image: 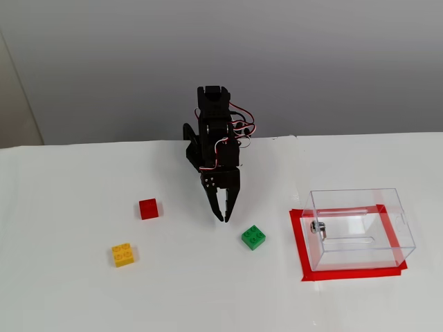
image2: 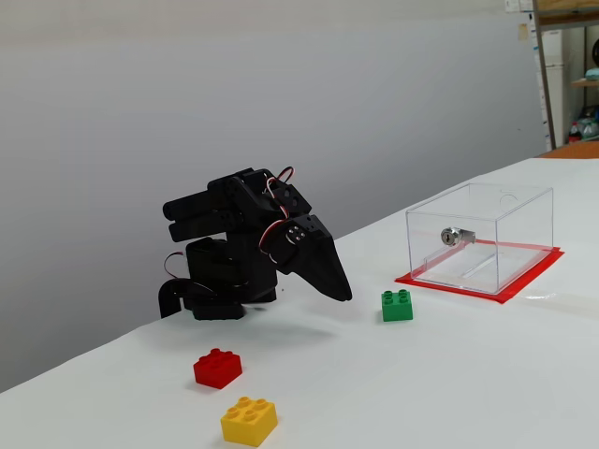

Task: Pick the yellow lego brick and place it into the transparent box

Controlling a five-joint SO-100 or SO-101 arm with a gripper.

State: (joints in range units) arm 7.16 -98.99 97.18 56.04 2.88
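Three small studded plastic bricks lie on a plain white table [image: 69, 290] in front of a folded black robot arm [image: 214, 131]. In the fixed view from above, the yellow brick [image: 124, 254] sits at lower left, its four round studs facing up, well apart from the clear box [image: 360, 228] at far right. That box is hard see-through plastic with thin walls, a slot and a small metal fitting [image: 317, 226] on its left wall; it stands on a rectangle of red tape [image: 299, 242]. The red brick [image: 148, 208] lies left of the gripper [image: 223, 216], the green brick [image: 253, 237] just right of it. The jaws point down, tips nearly together, holding nothing. The lower side view shows red and white wires [image2: 277, 183] looping over the arm's joints, and shelves [image2: 566, 65] at upper right. No writing is readable.
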